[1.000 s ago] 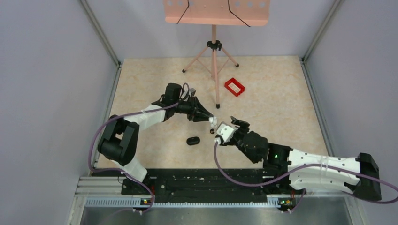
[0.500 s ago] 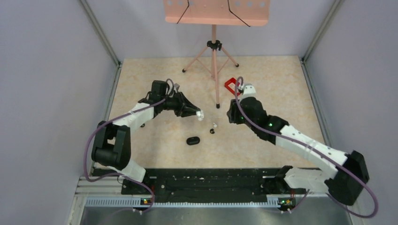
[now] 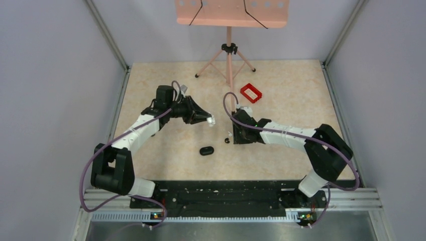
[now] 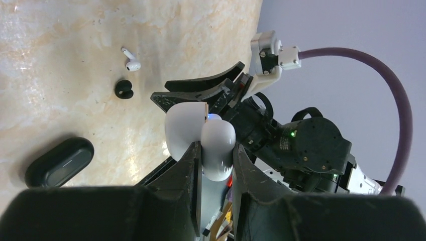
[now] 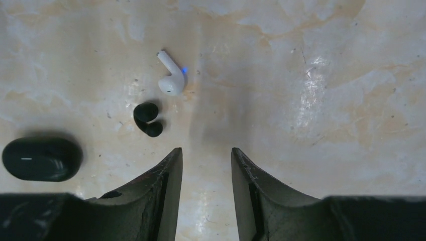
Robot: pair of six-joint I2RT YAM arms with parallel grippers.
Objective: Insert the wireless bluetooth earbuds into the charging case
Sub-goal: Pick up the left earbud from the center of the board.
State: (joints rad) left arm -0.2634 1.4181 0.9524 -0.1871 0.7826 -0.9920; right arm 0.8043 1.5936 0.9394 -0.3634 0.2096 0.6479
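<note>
- Top view: the left gripper [image 3: 209,120] is clamped on a small white case [image 3: 212,120], held off the table [image 3: 301,100]. The right gripper [image 3: 234,136] hovers beside the black earbud [image 3: 226,141]. A black case [image 3: 206,150] lies near it, toward the bases.
- Left wrist: the fingers are pinched on the white case, which has its lid open. That's the right case for the white earbud, I reckon, so this arm is tied up.
- Right wrist: the jaws are apart with nothing between them. A white earbud [image 5: 171,75] sits just beside the black one, so a sloppy pinch could grab or knock the wrong bud. The round little bud might also squirt out. The charging case is already open, so it needs no opening first.
</note>
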